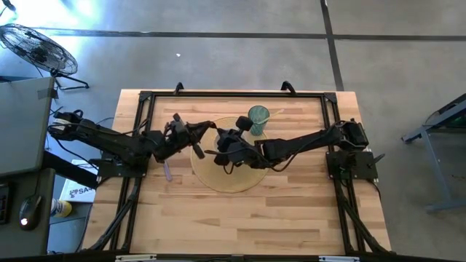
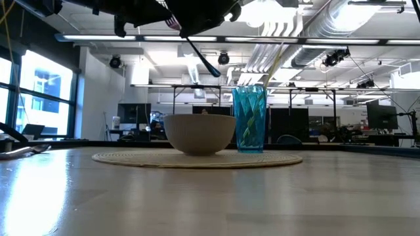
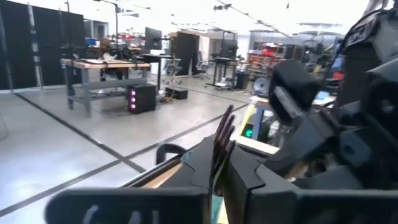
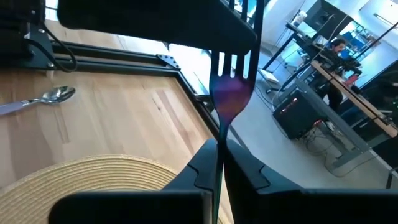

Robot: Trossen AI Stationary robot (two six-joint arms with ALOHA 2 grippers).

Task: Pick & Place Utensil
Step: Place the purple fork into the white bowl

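A purple-tinted metal fork (image 4: 231, 93) stands up between the shut fingers of my right gripper (image 4: 217, 168), tines away from the camera. My right gripper (image 1: 217, 149) and my left gripper (image 1: 191, 137) meet above the round woven placemat (image 1: 233, 175). My left gripper (image 3: 214, 171) is shut on a thin dark purple utensil (image 3: 221, 134) seen edge-on; it is the same fork. In the low view a dark utensil handle (image 2: 203, 58) slants down above the white bowl (image 2: 200, 134). A blue-green cup (image 2: 250, 118) stands on the placemat beside the bowl. My left gripper pinches the thin dark utensil between its two fingers; the strip (image 3: 217, 152) rises out of the gap, lifted clear of the table. It has the utensil by the tines. My right gripper pinches the fork's handle just below the neck (image 4: 219, 140) between its two fingers. The tines (image 4: 233, 65) reach beyond the fingertips into my left gripper, and the fork is lifted clear above the placemat.
A metal spoon (image 1: 167, 172) lies on the bare wood left of the placemat, also seen as the spoon (image 4: 43, 99). A pale stick (image 1: 274, 113) leans in the cup (image 1: 258, 116). The black frame (image 1: 233, 94) runs along the table's far edge.
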